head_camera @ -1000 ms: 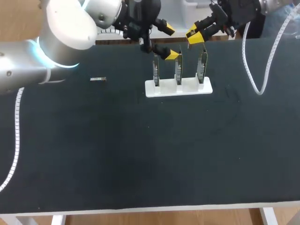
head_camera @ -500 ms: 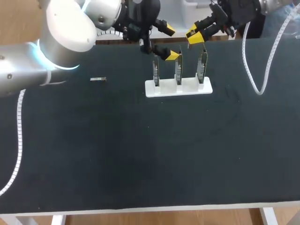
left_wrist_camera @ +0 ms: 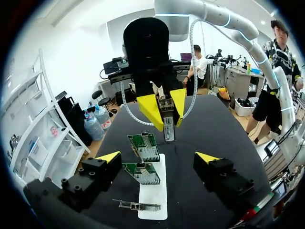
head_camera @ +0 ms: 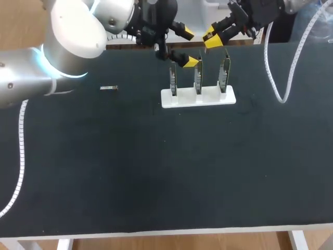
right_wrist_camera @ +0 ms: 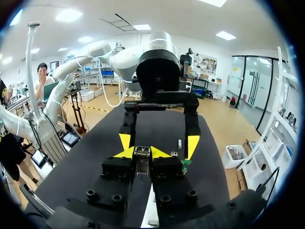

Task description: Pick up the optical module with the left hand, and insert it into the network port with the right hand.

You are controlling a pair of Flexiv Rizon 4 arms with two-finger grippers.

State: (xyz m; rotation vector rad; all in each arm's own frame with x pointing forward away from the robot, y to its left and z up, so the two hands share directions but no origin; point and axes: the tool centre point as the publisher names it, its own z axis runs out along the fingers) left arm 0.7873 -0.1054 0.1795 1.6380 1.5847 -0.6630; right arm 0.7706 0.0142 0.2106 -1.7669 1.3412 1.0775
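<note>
While right tool (right_wrist_camera: 142,155) grips, optical module (left_wrist_camera: 168,129) — between fingers (right_wrist_camera: 159,153).

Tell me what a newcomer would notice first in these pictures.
Probably the two yellow-tipped grippers facing each other at the far side of the table. The right gripper is shut on the small optical module, and the left gripper hangs open opposite it. Close by them, a white stand holds three green boards upright.

A small metal piece (head_camera: 109,88) lies flat on the black table (head_camera: 156,172).
</note>
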